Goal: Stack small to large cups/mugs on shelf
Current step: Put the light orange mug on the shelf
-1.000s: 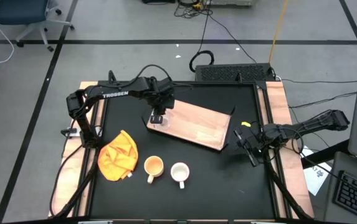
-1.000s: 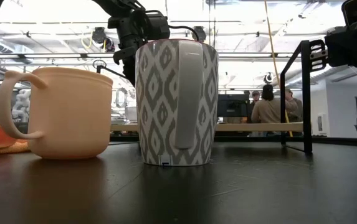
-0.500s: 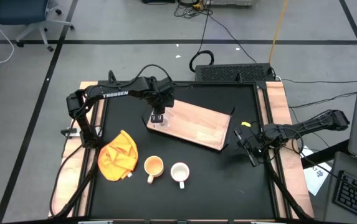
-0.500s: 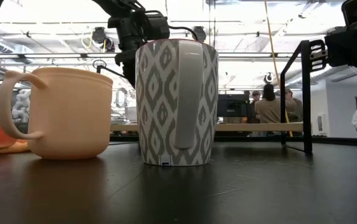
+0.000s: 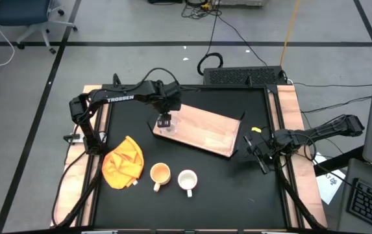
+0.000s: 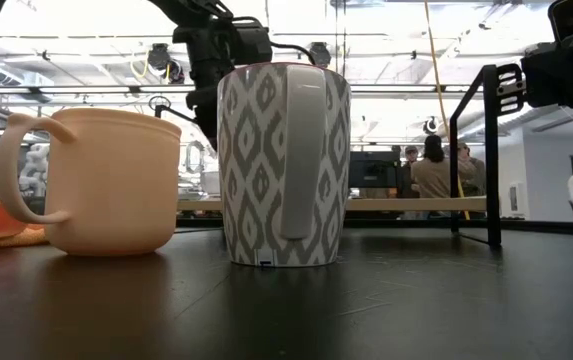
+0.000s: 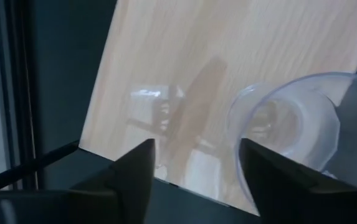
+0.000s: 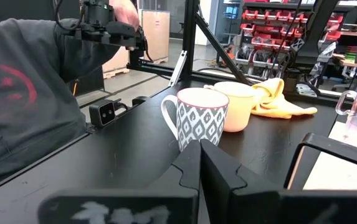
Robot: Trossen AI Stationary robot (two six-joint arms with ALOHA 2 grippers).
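Note:
The tiny clear glass cup [image 7: 290,118] stands on the light-wood shelf board [image 5: 205,133] at its left end. My left gripper [image 7: 194,149] points down over that end, open, with bare board between its fingers and the cup beside one finger. The yellow-orange mug [image 5: 160,173] and the white patterned mug [image 5: 187,180] stand on their bases on the black tabletop near the front edge. My right gripper [image 5: 262,151] waits shut at the table's right edge. My left gripper has nothing between its fingers. One finger [image 7: 278,180] stands in front of the glass cup's wall [image 7: 243,124]. I cannot tell whether it touches the cup.
An orange-yellow cloth [image 5: 123,162] lies left of the mugs. A person in a dark top [image 8: 22,93] shows at the edge of the right wrist view. A keyboard [image 5: 244,77] lies beyond the table's right edge. Black tabletop lies bare between the board and the mugs.
My left gripper has turned a little about its own line while staying over the board's left end. The mugs and the cloth have kept their places.

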